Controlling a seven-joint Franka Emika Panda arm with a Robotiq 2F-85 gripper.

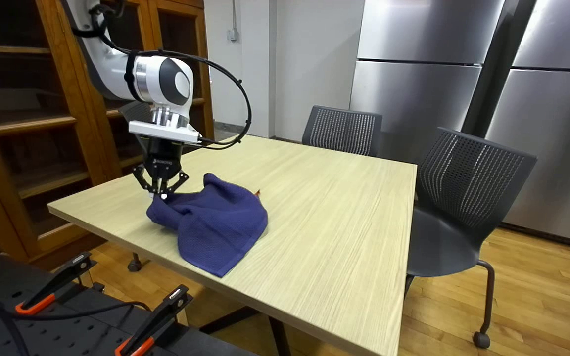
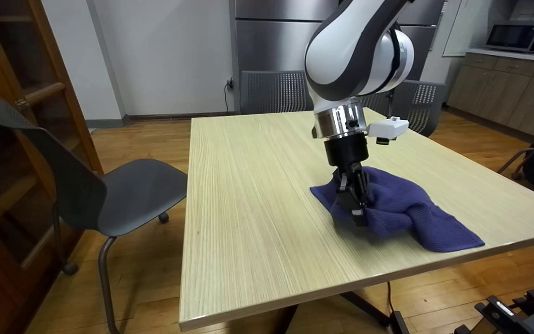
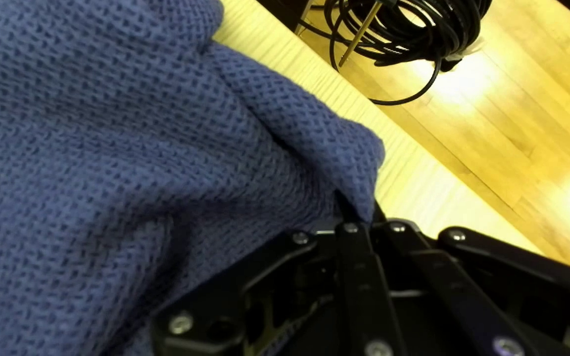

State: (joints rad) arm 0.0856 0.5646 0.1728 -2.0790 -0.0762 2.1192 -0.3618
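Note:
A blue-purple waffle-weave cloth [image 1: 220, 222] lies crumpled on the light wooden table [image 1: 334, 212], near its edge. The cloth also shows in an exterior view [image 2: 399, 208] and fills the left of the wrist view [image 3: 117, 148]. My gripper [image 1: 160, 192] points down at one end of the cloth. In the wrist view the fingers [image 3: 362, 210] are close together, with a fold of cloth pinched between them. The held part is slightly raised, while most of the cloth rests on the table. The fingertips are partly hidden by the cloth. A small orange-red thing [image 1: 258, 193] shows just behind the cloth, mostly hidden.
Dark chairs stand around the table [image 1: 463, 207], [image 2: 128, 199]. A wooden glass-door cabinet [image 1: 42, 123] is behind the arm. Clamps [image 1: 154, 321] sit on a black bench near the table edge. A coil of black cable [image 3: 413, 34] lies on the floor.

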